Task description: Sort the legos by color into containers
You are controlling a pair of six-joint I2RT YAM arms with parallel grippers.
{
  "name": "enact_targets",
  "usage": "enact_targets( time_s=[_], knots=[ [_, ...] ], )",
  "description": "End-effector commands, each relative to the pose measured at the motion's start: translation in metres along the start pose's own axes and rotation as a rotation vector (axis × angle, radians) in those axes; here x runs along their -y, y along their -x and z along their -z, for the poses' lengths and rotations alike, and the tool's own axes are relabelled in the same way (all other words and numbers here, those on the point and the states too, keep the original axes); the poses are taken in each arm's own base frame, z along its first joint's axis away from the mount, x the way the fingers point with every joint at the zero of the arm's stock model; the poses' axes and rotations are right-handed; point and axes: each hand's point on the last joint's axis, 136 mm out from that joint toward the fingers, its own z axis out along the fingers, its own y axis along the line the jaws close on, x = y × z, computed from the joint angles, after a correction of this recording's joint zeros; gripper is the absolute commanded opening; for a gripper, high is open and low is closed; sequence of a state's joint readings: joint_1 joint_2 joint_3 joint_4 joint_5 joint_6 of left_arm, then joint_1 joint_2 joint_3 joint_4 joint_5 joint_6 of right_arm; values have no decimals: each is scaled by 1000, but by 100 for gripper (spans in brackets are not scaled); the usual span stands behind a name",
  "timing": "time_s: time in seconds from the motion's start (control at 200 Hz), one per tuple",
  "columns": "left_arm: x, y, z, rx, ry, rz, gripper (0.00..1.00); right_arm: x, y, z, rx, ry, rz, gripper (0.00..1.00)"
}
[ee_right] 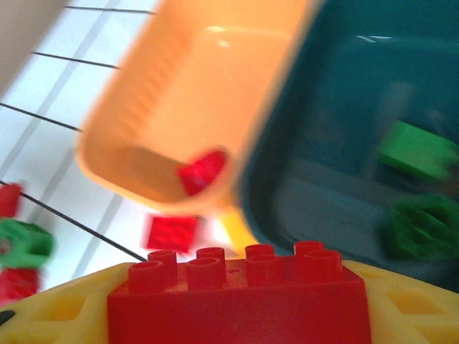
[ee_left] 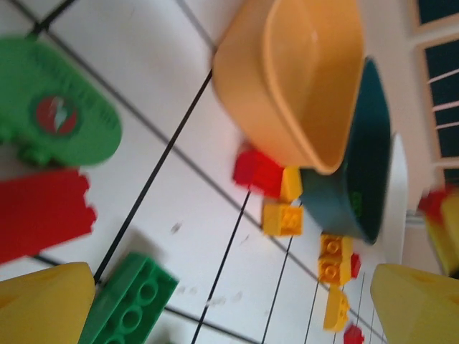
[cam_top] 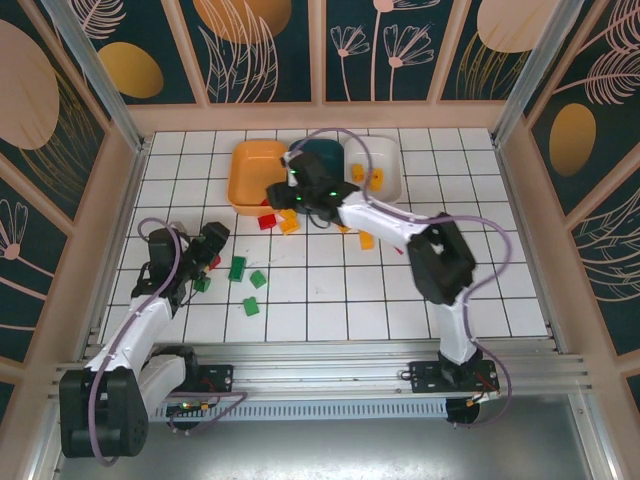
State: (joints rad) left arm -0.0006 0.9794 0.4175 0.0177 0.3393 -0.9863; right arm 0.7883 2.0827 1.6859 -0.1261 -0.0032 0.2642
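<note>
**Over the near rims of two trays, a red brick is held by the right gripper**

Toward 12 o'clock on the white tiled table [cam_top: 340,300], three containers are set side by side. A dark teal tray [cam_top: 325,152] is flanked by an orange tray [cam_top: 250,165] at its 9 o'clock and a white tray [cam_top: 392,178] at its 3 o'clock. The right gripper [cam_top: 288,195] is seen above the near rims where orange and teal meet. A red brick [ee_right: 240,294] is clamped between its yellow fingers [ee_right: 57,308].

One red lego [ee_right: 203,170] is seen inside the orange tray, and green legos [ee_right: 416,150] are seen inside the teal one. Yellow pieces [cam_top: 372,178] lie in the white tray.

At 8 o'clock of the trays, the left gripper [cam_top: 212,243] is held well above the tiles. Its jaws are spread wide, with nothing gripped between them. Loose green bricks [cam_top: 248,280] are scattered at its 4 o'clock. Red and yellow-orange bricks [cam_top: 285,222] are strewn at 6 o'clock of the trays.
</note>
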Motion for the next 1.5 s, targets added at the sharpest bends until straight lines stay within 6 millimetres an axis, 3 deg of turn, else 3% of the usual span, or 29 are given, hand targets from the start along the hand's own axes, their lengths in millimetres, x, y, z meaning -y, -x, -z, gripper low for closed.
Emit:
enact_targets(
  time_s=[0.0,0.205,0.325,0.415,0.571,0.686,0.806,1.031,1.141,1.271,1.496],
  knots=[
    [8,-12,4,-76,-37,11,99,0,-2,-39,-39,-11,24,51],
    [10,-18,15,-66,-68,-7,99,-3,5,-85,-62,-17,47,53],
    [14,-17,16,-70,-79,-26,98,-4,7,-99,-76,-21,57,68],
    [17,-15,14,-73,-77,-38,99,-2,18,-96,-55,-47,47,77],
    [26,-12,13,-78,-105,-51,99,-8,50,-64,21,-77,67,80],
    [35,-13,14,-88,-155,-52,98,-1,58,-31,63,-124,60,78],
    [42,-15,15,-100,-192,-58,98,21,30,5,81,-168,27,76],
    [-3,-2,20,4,52,-118,90,56,-53,59,16,-217,-57,71],
    [-18,-3,20,0,133,-163,81,70,-78,78,-11,-253,-67,70],
    [-20,-15,14,-20,215,-255,75,93,-84,96,-12,-322,-70,69],
    [-13,-28,7,-46,279,-366,75,129,-68,130,66,-317,-194,70]
  ],
)
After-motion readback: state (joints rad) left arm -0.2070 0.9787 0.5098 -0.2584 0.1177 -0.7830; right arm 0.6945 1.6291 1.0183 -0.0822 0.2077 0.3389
